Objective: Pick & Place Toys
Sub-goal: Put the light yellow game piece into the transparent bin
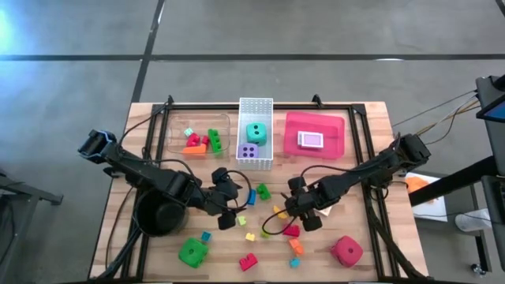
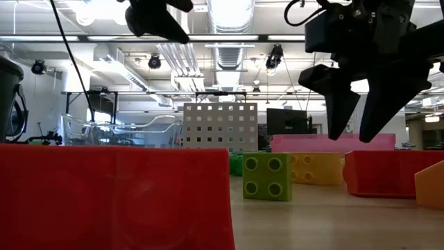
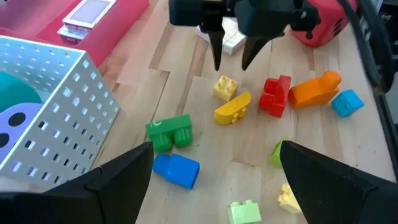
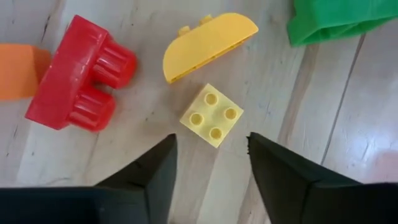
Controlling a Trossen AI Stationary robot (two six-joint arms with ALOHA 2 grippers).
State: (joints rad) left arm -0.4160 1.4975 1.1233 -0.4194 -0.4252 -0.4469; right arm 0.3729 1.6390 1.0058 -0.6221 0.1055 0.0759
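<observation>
Two grippers hover mid-table, both with fingers parted and holding nothing. No readable writing shows anywhere; the card pack on the red tray carries only a blurred pattern. Right gripper hangs just above a small yellow brick, beside a yellow curved piece and a red brick. Left gripper waits left of it, near the blue brick. Teal die and purple die sit in the white basket. In the low view a red block fills the near left, cut off by the edge.

Grey concrete floor around the wooden table, ceiling strip lights, exposed ducts overhead
</observation>
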